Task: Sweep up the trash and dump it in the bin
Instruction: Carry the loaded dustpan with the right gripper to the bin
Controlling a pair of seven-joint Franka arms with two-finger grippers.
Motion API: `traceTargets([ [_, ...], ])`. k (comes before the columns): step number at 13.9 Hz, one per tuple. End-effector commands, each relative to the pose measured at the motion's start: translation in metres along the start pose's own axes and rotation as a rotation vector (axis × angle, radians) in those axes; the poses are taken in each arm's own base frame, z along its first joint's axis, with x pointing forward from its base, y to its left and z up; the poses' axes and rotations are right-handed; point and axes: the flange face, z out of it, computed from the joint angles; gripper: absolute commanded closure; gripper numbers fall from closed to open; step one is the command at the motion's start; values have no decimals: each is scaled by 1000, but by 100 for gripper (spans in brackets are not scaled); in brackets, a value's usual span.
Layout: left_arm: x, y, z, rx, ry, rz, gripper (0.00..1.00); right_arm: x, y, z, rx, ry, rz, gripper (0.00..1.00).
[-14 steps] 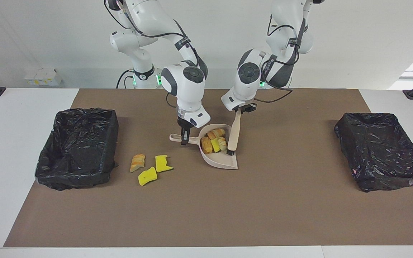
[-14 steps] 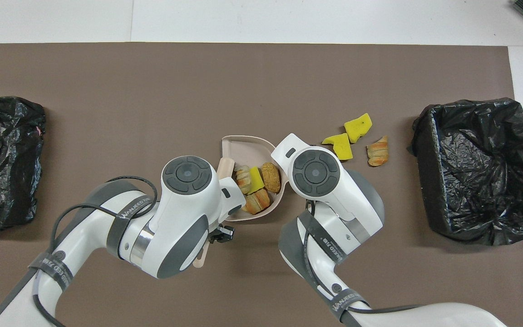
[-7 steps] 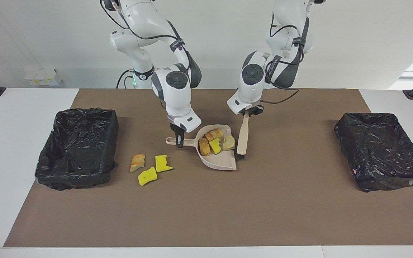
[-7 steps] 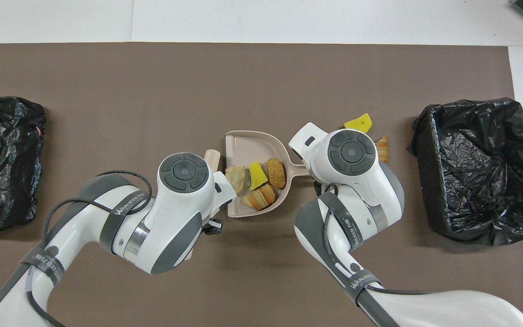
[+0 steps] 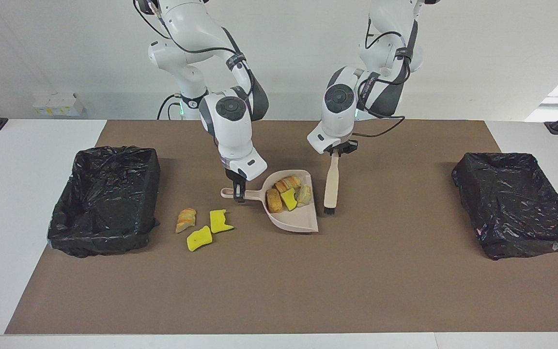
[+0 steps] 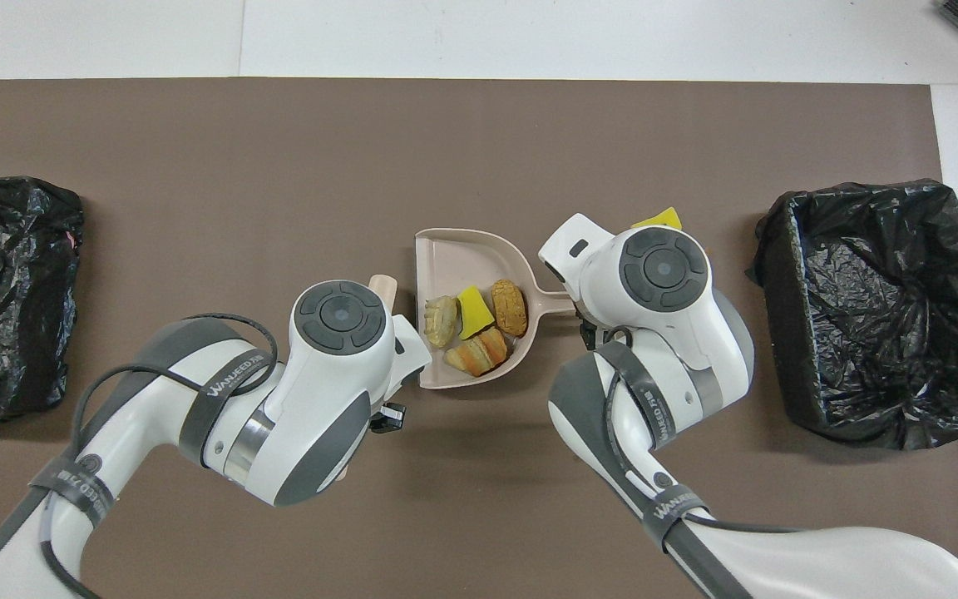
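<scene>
1. Right arm drops in from the top left of the facing view, elbow high, wrist pointing straight down at centre frame. The right gripper (image 5: 239, 190) has its fingers clamped on the handle of the beige dustpan (image 5: 303, 221).
2. Left arm comes down from the top right of the same view, forearm angled toward the middle. The left gripper (image 5: 335, 151) has its fingers closed on the top of the brush (image 5: 331, 182), which is held at a slant, black bristles down, just beside the dustpan's open edge.
3. In the overhead view the two wrists fill the lower middle of the frame and flank the dustpan (image 6: 454, 254).
4. Inside the pan: four pieces of trash, spread from the open edge to the handle end. There is a striped bread piece (image 5: 288, 183), a brown bread piece (image 5: 274, 200), a yellow sponge chunk (image 5: 288, 198) and a pale piece (image 5: 303, 194).
5. Still on the brown mat (image 5: 279, 281), left of centre in the facing view: an orange-striped bread scrap (image 5: 185, 219) and two yellow sponge chunks (image 5: 220, 220) (image 5: 199, 238), close together.
6. Those three lie between the pan and the black-lined bin (image 5: 105, 198) at the left of the facing view.
7. A second black-lined bin (image 5: 516, 202) sits at the right edge. I can see only liner in either one.
</scene>
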Motion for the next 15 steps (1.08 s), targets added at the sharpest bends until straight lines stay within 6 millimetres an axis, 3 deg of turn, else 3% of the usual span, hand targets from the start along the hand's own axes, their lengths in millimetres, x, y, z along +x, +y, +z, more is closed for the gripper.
traceTargets([
  [1,-25,-6,-16,34,-7,-62,100,-29,14,-29,18,40,-21,100],
  [4,-49,3,2,40,19,-130,100,-70,26,-59,53,25,-13,100],
  [7,-83,15,36,16,87,-188,100,-118,42,-86,69,15,-4,100],
  [10,-114,42,46,-57,82,-166,100,-173,47,-105,70,-2,-6,100],
  [12,-145,66,55,-89,99,-153,100,-217,46,-118,64,-8,4,100],
  [15,-167,88,65,-139,41,-190,100,-288,39,-125,76,-35,-34,100],
])
